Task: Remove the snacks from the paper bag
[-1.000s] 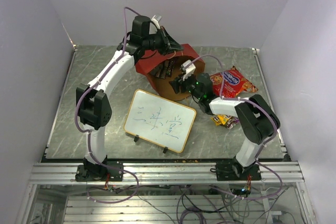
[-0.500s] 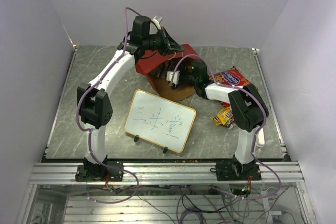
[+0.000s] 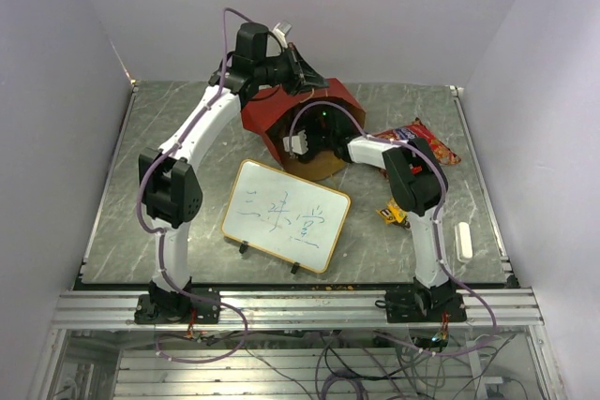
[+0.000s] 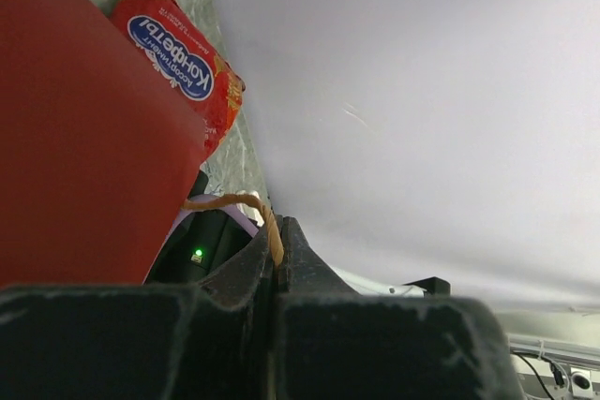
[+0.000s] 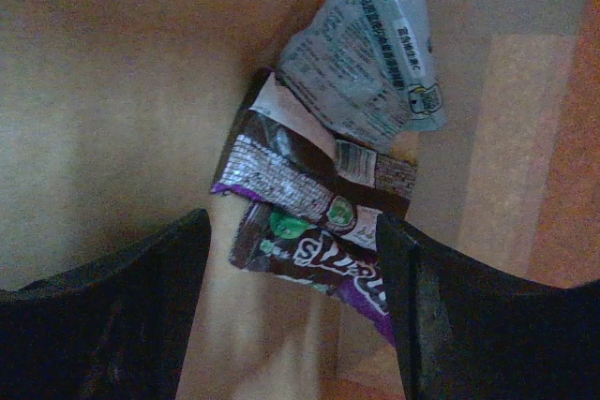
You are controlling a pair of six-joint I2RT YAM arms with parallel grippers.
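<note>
Snacks are split between two places right now. Nearest the arm bases, a small yellow-and-brown candy packet (image 3: 392, 214) lies out on the grey marbled bench (image 3: 227, 155), beside the right arm. Left of it stands the white gold-framed whiteboard (image 3: 286, 215), just in front of the bag's mouth.

Next back is the tall red paper bag (image 3: 323, 100), tipped over with its brown kraft inside facing the arms. The right end effector (image 5: 292, 222) is deep in there with its fingers apart. Straddled between them are a brown-and-purple candy packet (image 5: 314, 259) and its overlapping neighbours, and a silver foil packet (image 5: 361, 53) lies a little further in.

Here's the danger: the packets are stacked like shingles, so a close could catch only a slick corner and lose it on the way out. It could also pinch the kraft wall and drag the whole bag. And the whiteboard sits near the exit path, so a low pull-out could clip it.

To the right, the large red crinkly candy bag (image 3: 417, 138) is already out on the bench.

Furthest back, the left end effector (image 4: 278, 231) is clamped tight on the thin brown string handle (image 4: 225, 201), holding the bag up. That's a skinny thing to grip. If it slides free, I'd expect the bag to sag onto the right arm.
</note>
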